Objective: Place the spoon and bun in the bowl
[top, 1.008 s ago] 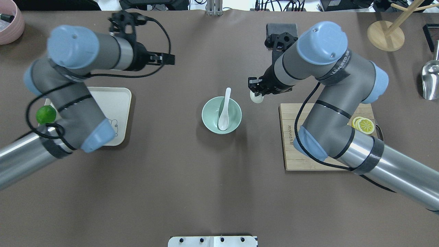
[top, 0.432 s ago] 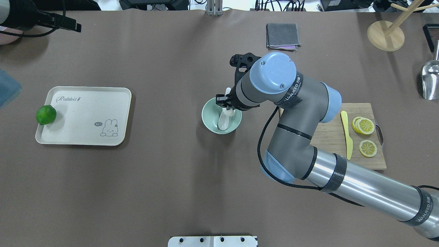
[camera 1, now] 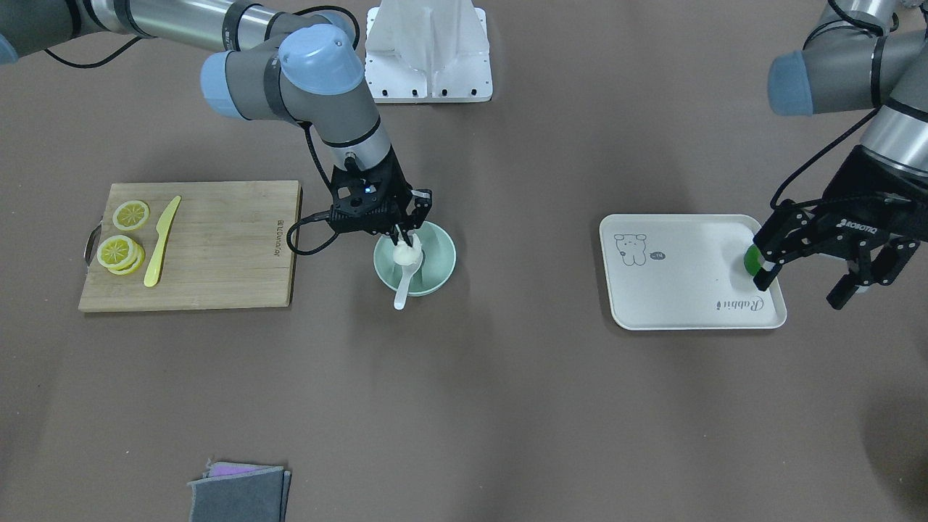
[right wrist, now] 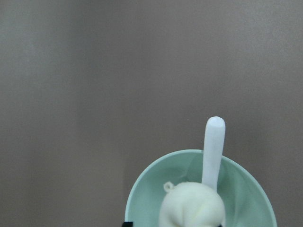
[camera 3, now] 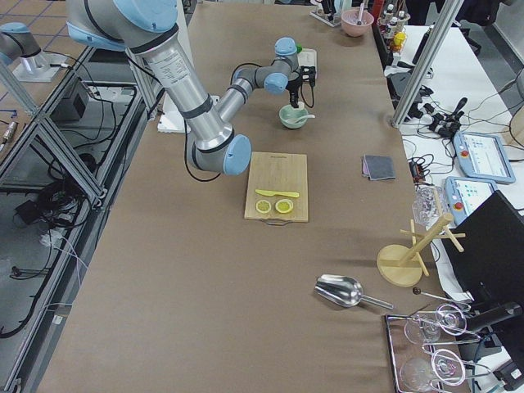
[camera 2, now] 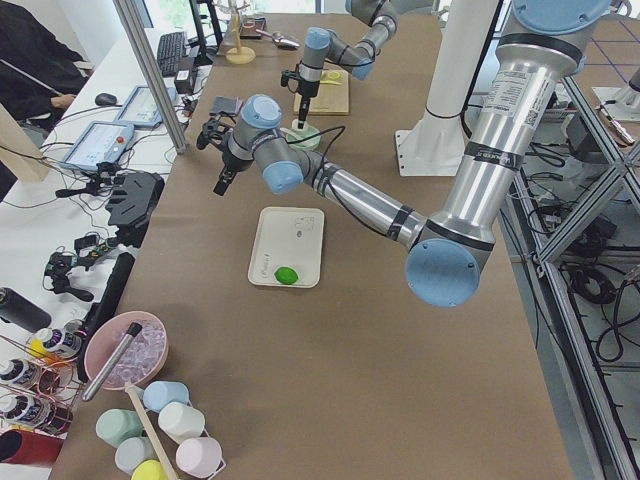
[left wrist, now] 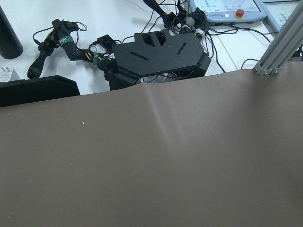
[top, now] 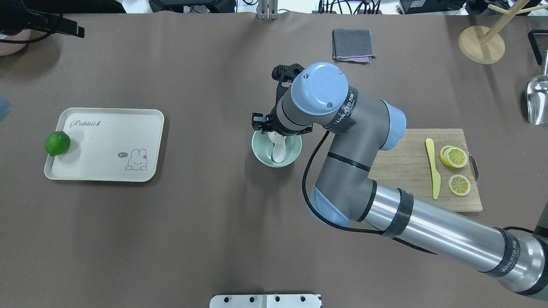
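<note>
The mint-green bowl (top: pixel 262 150) stands at the table's middle, also in the front view (camera 1: pixel 439 262). The white spoon (top: pixel 278 153) lies in it, its handle over the far rim (camera 1: pixel 400 293) (right wrist: pixel 213 142). My right gripper (camera 1: pixel 407 243) is just above the bowl, opening to let go of the white bun (camera 1: pixel 406 254), which fills the bottom of the right wrist view (right wrist: pixel 191 207). My left gripper (camera 1: pixel 805 281) is open and empty, raised near the far left end of the table. Its wrist view shows only the table's edge.
An off-white tray (top: pixel 107 145) with a green lime (top: pixel 57 143) lies on the left. A wooden cutting board (top: pixel 406 171) with a yellow knife (top: pixel 432 167) and lemon slices (top: pixel 456 157) lies on the right. A grey cloth (top: pixel 353 44) lies at the back.
My right gripper has carried the bun leftward from beside the bowl to over it. My left arm has swung away from above the tray to the far left corner.
</note>
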Controlling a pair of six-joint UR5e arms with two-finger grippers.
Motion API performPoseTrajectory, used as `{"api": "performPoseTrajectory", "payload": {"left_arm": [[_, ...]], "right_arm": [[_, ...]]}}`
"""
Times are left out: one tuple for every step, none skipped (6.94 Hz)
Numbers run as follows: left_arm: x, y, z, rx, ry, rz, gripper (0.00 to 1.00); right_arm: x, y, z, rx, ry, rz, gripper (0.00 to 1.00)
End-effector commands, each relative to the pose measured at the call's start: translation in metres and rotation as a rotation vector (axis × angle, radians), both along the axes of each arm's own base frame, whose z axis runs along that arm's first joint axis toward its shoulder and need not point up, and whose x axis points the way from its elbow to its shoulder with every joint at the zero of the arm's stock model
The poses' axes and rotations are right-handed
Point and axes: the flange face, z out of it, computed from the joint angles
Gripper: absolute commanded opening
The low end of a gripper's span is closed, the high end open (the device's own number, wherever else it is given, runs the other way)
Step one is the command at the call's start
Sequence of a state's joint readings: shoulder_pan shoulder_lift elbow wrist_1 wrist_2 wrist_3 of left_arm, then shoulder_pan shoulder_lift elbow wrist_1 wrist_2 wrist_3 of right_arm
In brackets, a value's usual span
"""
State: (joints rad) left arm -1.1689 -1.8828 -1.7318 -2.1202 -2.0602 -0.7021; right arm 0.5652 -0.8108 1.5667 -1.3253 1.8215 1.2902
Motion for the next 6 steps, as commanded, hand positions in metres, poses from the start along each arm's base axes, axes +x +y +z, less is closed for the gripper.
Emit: {"api": "performPoseTrajectory", "payload": {"left_arm": [[-0.003, 0.000, 0.006, 0.007, -0.028, -0.042, 0.98], [-0.003, 0.000, 0.007, 0.008, -0.028, -0.042, 0.98], [-0.003, 0.000, 0.007, 0.007, -0.027, -0.043, 0.98], [-0.002, 0.000, 0.007, 0.008, -0.028, -0.041, 0.98], [-0.004, 0.007, -0.004, 0.020, -0.005, -0.018, 0.98], [-0.005, 0.007, -0.005, 0.017, -0.004, -0.015, 0.98]], "right_arm": [[-0.001, -0.005, -0.004, 0.007, 0.012, 0.004, 1.00], [0.004, -0.011, -0.002, 0.010, 0.030, 0.006, 1.00], [0.005, -0.010, -0.006, 0.013, 0.025, 0.011, 1.00], [0.010, -0.009, -0.013, 0.005, 0.038, 0.013, 1.00], [0.039, -0.031, -0.027, -0.020, 0.081, 0.018, 1.00], [0.077, -0.058, -0.016, 0.049, 0.123, -0.034, 1.00]]}}
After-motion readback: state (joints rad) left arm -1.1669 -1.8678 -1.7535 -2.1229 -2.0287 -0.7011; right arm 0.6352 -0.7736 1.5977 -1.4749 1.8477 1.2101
